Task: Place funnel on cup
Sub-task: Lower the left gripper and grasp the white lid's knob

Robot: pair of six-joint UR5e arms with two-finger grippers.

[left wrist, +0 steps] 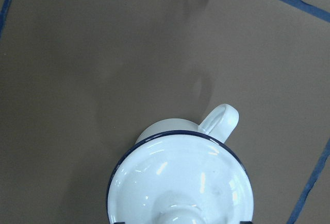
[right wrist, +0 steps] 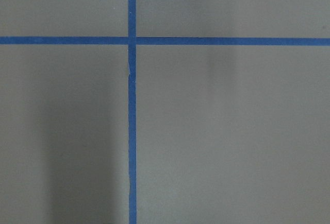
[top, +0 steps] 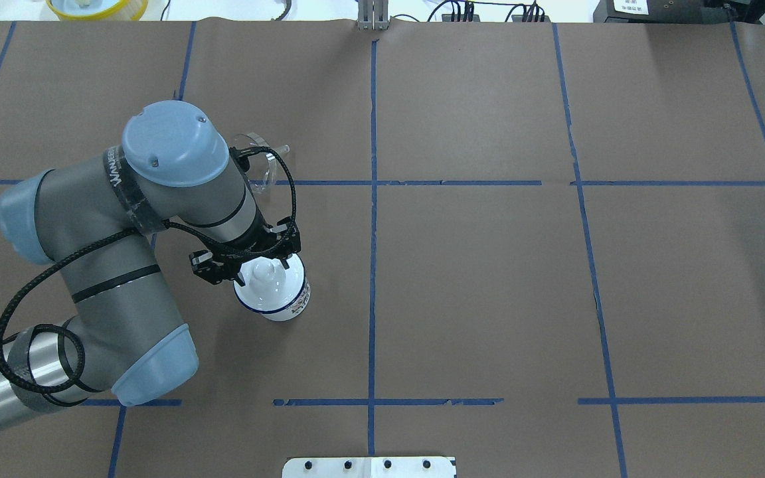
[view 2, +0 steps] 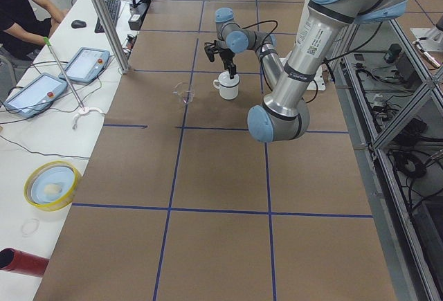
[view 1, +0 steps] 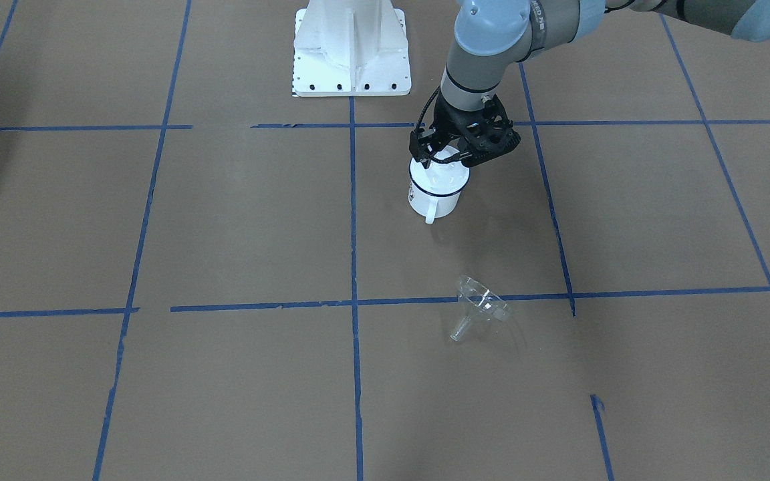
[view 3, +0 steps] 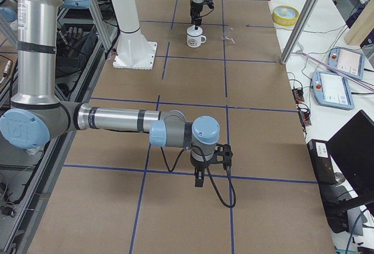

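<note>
left gripper point(view 1: 440, 159) over white knobbed lid point(top: 273, 285) on white blue-rimmed enamel mug point(view 1: 433, 200), closure unclear | right gripper point(view 3: 199, 181) open over bare table, far from mug | risk: off-centre pinch tips mug; sideways clear plastic funnel point(view 1: 480, 304) may roll

The table point(view 1: 224, 220), papered brown and gridded with blue tape lines point(view 1: 353, 220), carries an upright white cup point(view 1: 433, 197). In the front-facing view, a clear funnel point(view 1: 478, 306) lies on its side at the cup's 5 o'clock, well apart, and a white base plate point(view 1: 351, 73) sits at 11 o'clock.
</note>
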